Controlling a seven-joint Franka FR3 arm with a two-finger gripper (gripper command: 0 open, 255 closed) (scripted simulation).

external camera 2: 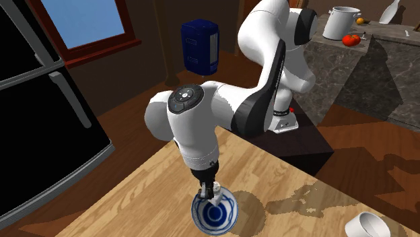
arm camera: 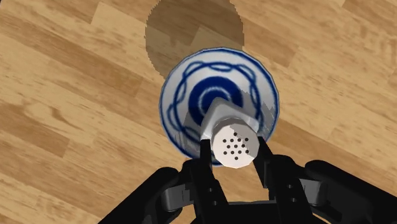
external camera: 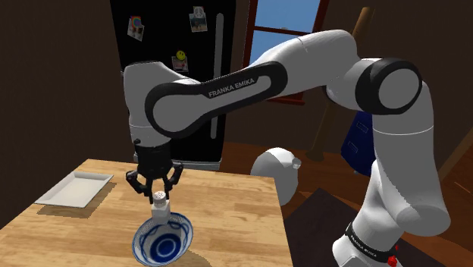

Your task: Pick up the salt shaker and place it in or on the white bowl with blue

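Wooden counter (external camera: 227, 199) with a white-and-blue bowl (external camera: 163, 241).
Black claw (external camera: 157, 188) is clamped on the white salt shaker (external camera: 160, 202), holding it upright directly over the bowl; whether its base touches the bowl is unclear.

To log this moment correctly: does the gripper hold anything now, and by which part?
The salt shaker, clasped at its perforated cap between the two fingers, over the blue-patterned white bowl.
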